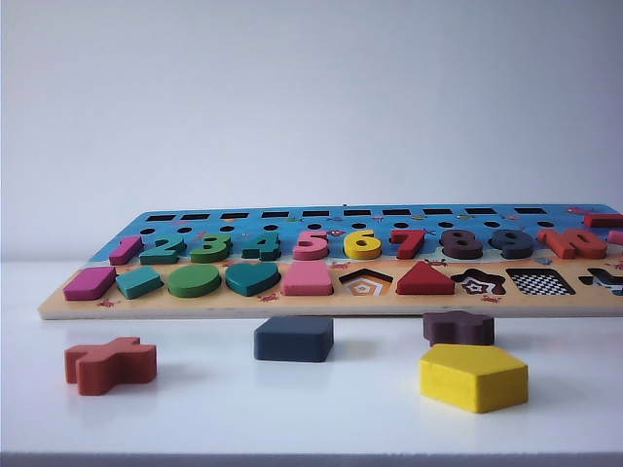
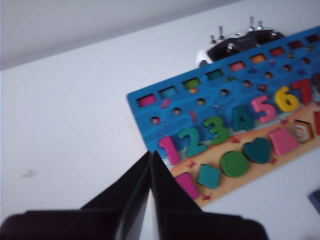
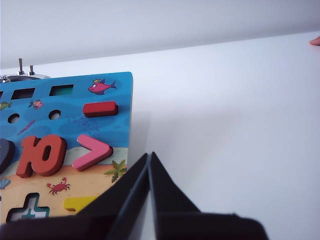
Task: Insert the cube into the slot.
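Left gripper [image 2: 150, 165] clenched, empty, above board [image 1: 321, 304] by the 1. Cube [image 1: 294, 338] on table before board; slot [image 1: 541, 281] rightward. Right gripper [image 3: 149, 167] clenched, empty, off board's right edge. Best unclench first, grasp cube squarely, flat

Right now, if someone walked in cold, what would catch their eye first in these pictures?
The bright puzzle board full of colourful numbers, with its checkerboard slot empty near the right end. On the table in front lie loose pieces: the navy cube at centre, the yellow pentagon to its right. Both grippers, left and right, hang shut, holding nothing.
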